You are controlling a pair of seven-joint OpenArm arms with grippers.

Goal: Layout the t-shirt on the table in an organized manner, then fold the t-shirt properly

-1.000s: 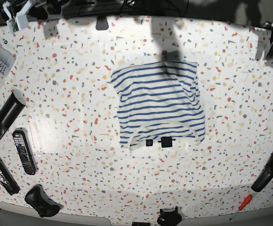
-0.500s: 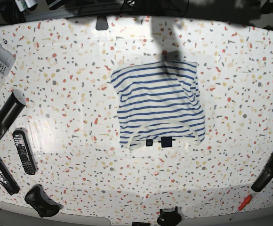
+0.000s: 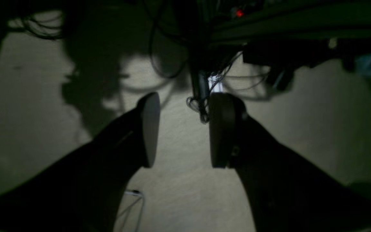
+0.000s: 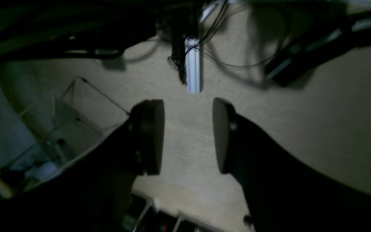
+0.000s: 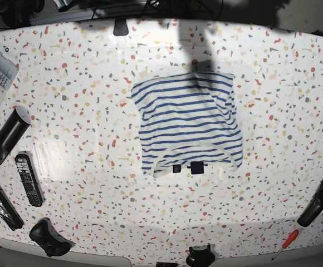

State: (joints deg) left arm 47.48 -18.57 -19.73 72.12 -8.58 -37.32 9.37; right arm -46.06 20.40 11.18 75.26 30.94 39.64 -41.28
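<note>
Now both arms have withdrawn past the far edge of the table point(image 5: 67, 144); a second ago their tips still showed at the far corners. The t-shirt point(image 5: 188, 122) lies unchanged mid-table as a compact rectangle, tags at the near edge, which suggests folding is complete or nearly so. The left gripper point(image 3: 179, 129) and right gripper point(image 4: 188, 137) each hold their jaws apart on nothing, above the floor. No containers are visible.
</note>
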